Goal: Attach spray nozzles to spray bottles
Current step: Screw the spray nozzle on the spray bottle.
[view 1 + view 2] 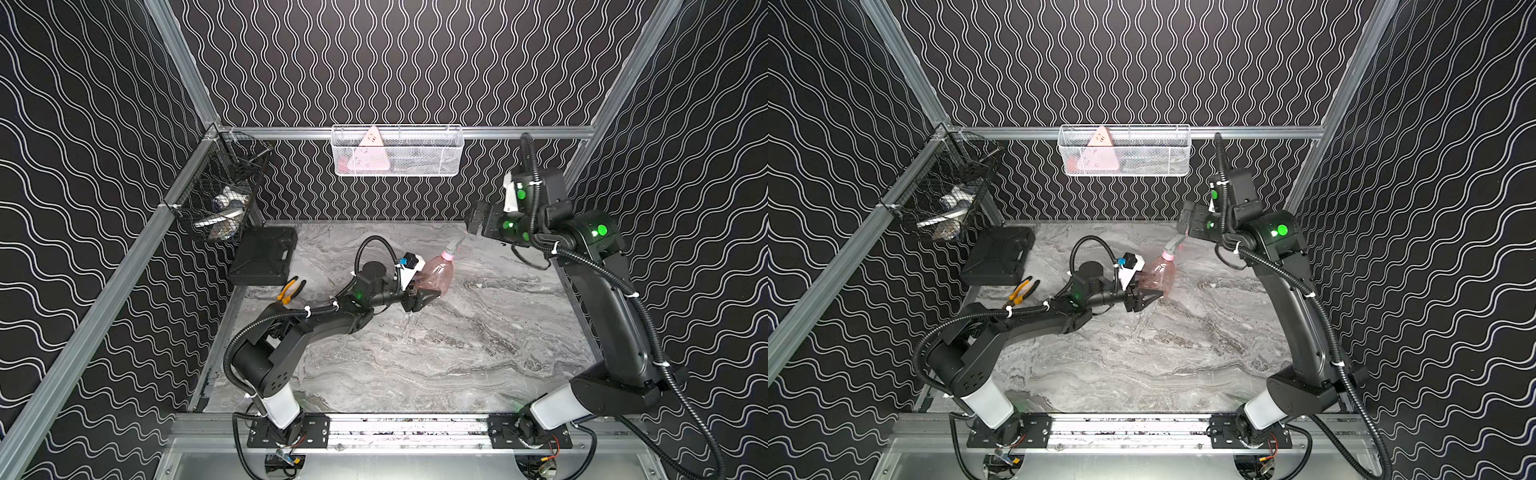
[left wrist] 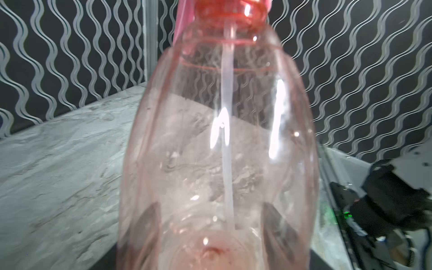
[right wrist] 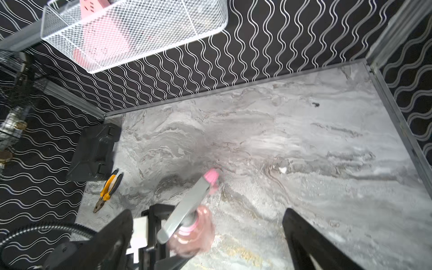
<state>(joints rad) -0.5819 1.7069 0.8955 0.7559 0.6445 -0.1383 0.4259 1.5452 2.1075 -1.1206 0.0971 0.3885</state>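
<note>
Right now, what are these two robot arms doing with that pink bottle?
The left arm holds a see-through pink spray bottle by its base, jaws shut on it, neck tilted toward the right arm. A spray nozzle sits on the neck, its pale tube running down inside. The right arm's jaws stand wide open just by the nozzle, gripping nothing. How tightly the nozzle is screwed on cannot be told.
</note>
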